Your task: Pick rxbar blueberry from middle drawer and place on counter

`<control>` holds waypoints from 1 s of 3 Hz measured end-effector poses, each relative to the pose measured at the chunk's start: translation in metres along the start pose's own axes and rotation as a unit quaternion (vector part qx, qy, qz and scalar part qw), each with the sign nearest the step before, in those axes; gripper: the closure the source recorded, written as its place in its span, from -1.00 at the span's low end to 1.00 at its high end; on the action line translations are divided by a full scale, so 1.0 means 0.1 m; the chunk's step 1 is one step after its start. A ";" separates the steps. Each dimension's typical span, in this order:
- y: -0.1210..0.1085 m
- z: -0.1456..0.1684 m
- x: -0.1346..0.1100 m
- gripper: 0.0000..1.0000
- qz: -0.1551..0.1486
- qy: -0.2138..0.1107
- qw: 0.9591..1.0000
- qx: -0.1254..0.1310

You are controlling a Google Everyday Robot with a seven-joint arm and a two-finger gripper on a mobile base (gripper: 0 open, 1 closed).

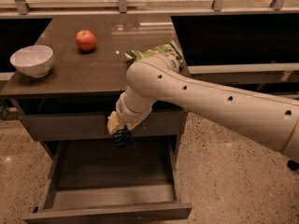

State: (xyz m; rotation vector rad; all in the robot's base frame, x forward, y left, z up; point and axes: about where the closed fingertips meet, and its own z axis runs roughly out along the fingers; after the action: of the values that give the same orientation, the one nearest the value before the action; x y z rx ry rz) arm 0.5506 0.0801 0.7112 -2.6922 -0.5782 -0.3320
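No word, brand name or number can be read anywhere in this view. My claw [119,128] hangs just under the front edge of the bench [93,73], above the open middle drawer [107,171], closed on the rxbar blueberry [123,138]. Its dark wrapper shows no legible lettering. The green chip bag [154,50] on the bench carries print I cannot make out.

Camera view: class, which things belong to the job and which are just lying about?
Job: small dark blue-black wrapped snack bar, held by the end effector above the open grey-brown middle drawer; dark brown glossy counter.
Lying about: white round bowl, red apple, green chip bag, all on the counter.
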 end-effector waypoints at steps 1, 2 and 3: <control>-0.02 -0.04 0.01 1.00 -0.009 -0.002 1.000 0.002; -0.19 -0.40 0.13 1.00 -0.057 0.002 0.998 0.004; -0.59 -1.12 0.40 1.00 -0.144 -0.003 0.989 0.017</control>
State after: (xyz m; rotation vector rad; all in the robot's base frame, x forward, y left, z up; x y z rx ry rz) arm 0.5435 0.0998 0.8427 -2.5773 -0.9691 -0.3857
